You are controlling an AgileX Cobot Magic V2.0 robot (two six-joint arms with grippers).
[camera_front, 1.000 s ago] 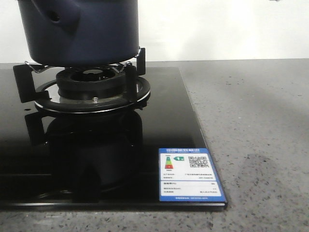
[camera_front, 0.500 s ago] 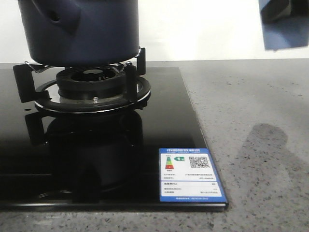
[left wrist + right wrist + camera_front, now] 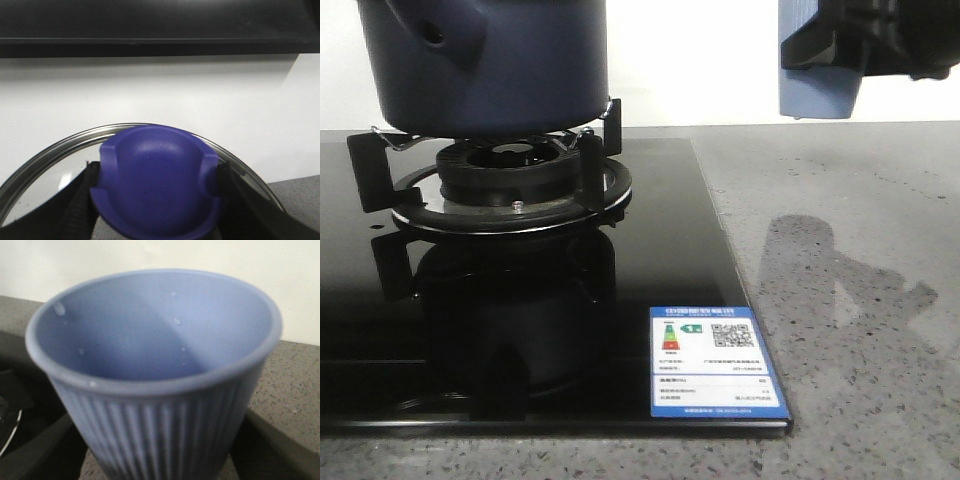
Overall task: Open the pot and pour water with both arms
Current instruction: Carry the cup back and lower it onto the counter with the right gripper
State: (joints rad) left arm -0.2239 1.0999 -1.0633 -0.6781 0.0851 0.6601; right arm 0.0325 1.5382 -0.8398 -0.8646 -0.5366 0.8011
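Although most of our right claw (image 3: 880, 45) is cut off by the frame edge in the front view, we see it high at the upper right, closed around the light-blue ribbed cup (image 3: 155, 370), which hangs clear above the grey speckled tabletop (image 3: 860, 250) and throws a shadow (image 3: 830, 270) onto it. From the right wrist, the cup fills nearly the whole view; a few droplets cling to its inner wall, its base is hidden, and the dark fingers (image 3: 35, 450) show only as blurred shapes on either side of it.

Our left claw (image 3: 155, 200) does not appear in the front view. From its wrist camera we see it clamped on the purple knob (image 3: 157, 185) of a glass lid (image 3: 45, 155) with a metal rim, the lid's near part cut off, with a white wall behind.

Further out, the pot (image 3: 485, 65) sits on the burner grate (image 3: 505, 175) of the black glass hob (image 3: 670, 260); its top is out of frame, so we cannot see its mouth. A blue energy label (image 3: 717, 362) lies on the hob's near right corner.
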